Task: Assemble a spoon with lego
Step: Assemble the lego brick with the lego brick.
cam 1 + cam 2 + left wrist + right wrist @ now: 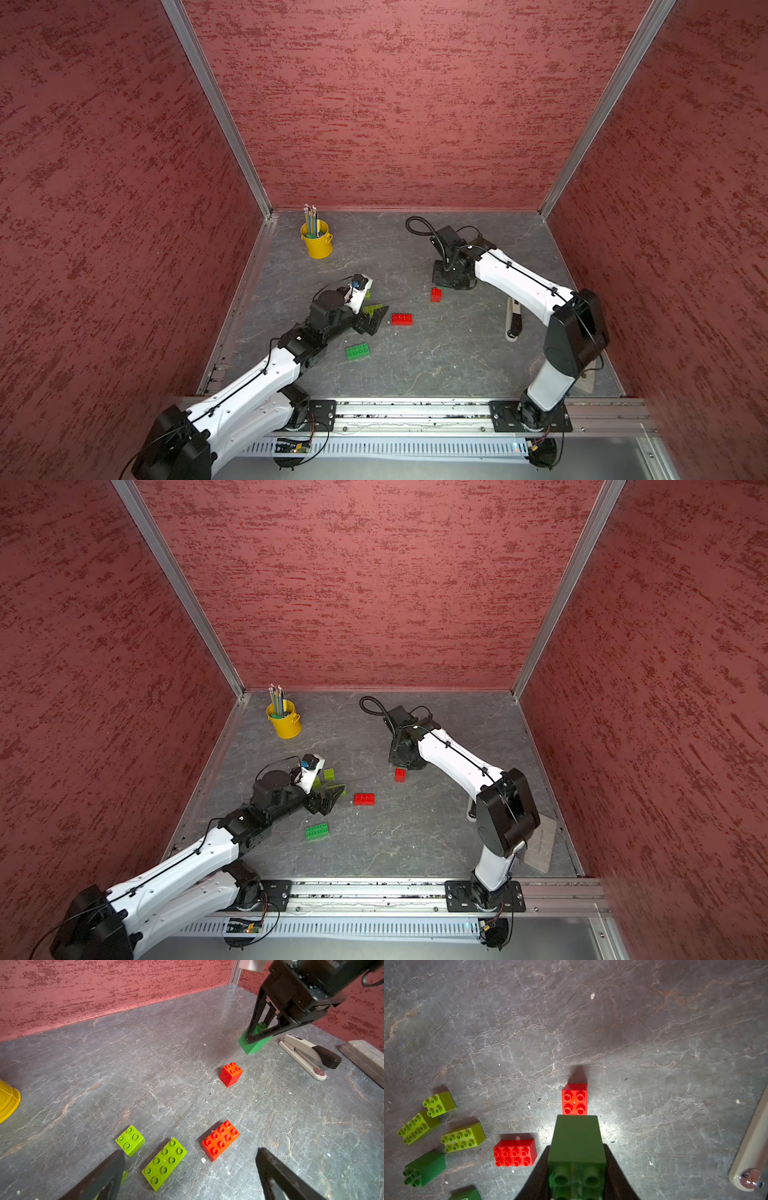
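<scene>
Right wrist view: right arm (519, 278) is angling down mid-table, right gripper (577, 1153) pinching a dark green brick (577, 1136). Left gripper (190, 1157) is hovering spread over lime bricks (164, 1163). Far-left bucket (318, 245) is holding pencils (311, 214).

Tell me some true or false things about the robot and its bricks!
1. The right jaws are shut on a dark green brick. True.
2. The left jaws are squeezing a red brick. False: they stand wide open, holding nothing.
3. The yellow bucket has pencils in it. True.
4. The small red brick is stacked on the long red brick. False: they lie apart on the table.
</scene>
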